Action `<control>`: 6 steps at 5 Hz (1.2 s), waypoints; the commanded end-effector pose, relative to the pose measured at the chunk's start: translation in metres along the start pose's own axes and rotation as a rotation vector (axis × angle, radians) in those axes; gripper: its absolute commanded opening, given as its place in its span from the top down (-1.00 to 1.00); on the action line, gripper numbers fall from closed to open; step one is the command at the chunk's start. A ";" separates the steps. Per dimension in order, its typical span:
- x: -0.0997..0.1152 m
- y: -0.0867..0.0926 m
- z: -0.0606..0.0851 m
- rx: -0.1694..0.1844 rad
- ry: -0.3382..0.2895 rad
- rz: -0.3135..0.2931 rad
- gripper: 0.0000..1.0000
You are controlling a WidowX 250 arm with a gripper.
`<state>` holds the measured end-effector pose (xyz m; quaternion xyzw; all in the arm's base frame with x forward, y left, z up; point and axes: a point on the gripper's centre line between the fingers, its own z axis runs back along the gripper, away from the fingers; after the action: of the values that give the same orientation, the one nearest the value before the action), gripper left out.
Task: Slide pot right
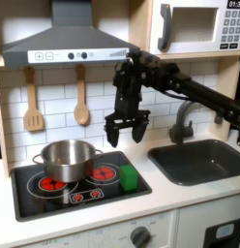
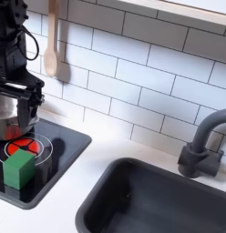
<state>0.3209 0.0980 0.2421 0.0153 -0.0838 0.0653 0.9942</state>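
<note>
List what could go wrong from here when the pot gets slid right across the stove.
1. The green block sits on the stovetop right of the pot in the first exterior view; a sliding pot would likely shove it along or ride up on it.
2. The gripper hangs open above the stove, not on the pot; a poor contact on the shiny low wall could slip.
3. The sink lies further right; an overshoot might push the block toward it.

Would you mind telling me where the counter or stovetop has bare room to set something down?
Free: the stovetop's front strip ahead of the pot, and the white counter between the stovetop and the sink. Crowded: the stovetop's right part in the first exterior view, where the green block sits below the gripper.
</note>
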 end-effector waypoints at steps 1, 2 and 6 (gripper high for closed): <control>0.023 0.013 -0.007 0.022 -0.012 0.018 -1.00; 0.033 0.021 -0.011 0.025 -0.015 0.029 -1.00; 0.056 0.044 -0.039 0.044 0.005 0.059 -1.00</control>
<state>0.3751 0.1510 0.2133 0.0300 -0.0799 0.0989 0.9914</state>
